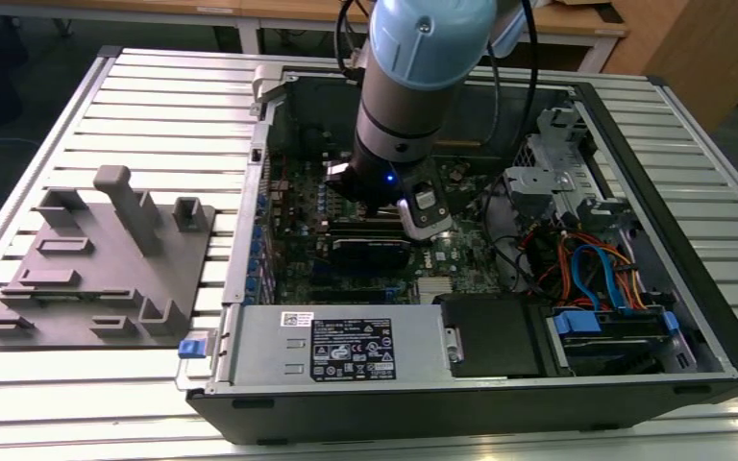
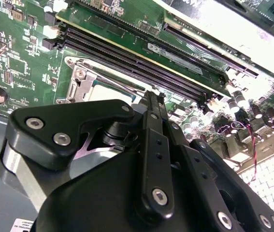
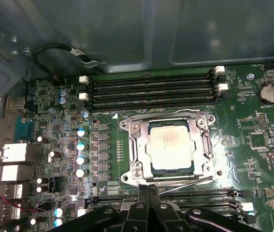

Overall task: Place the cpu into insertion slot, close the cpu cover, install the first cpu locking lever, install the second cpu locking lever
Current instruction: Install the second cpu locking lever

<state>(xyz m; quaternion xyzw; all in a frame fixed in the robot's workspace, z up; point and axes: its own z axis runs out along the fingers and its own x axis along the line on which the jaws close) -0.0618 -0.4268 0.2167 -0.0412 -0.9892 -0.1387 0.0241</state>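
The cpu (image 3: 170, 145) lies flat in the insertion slot (image 3: 127, 123), its silvery top facing up. The cpu cover (image 3: 135, 145) is down over it, framing the chip. One thin wire lever (image 3: 165, 114) runs along the socket side by the memory slots. A second lever (image 3: 187, 183) slants loose across the opposite side. My gripper (image 3: 149, 191) is shut, its narrow tips at that lever's end, close to the socket edge. In the second wrist view the shut gripper (image 2: 153, 96) stands just beside the cpu (image 2: 108, 91) and cover (image 2: 86, 82). The arm (image 1: 395, 144) reaches down into the open case.
Long black memory slots (image 3: 151, 89) flank the socket on both sides. A row of capacitors (image 3: 81, 145) stands near it. In the exterior view a grey labelled power supply box (image 1: 337, 346) fills the case front, cables (image 1: 587, 269) lie at the right, and a grey fixture (image 1: 100, 269) sits on the left.
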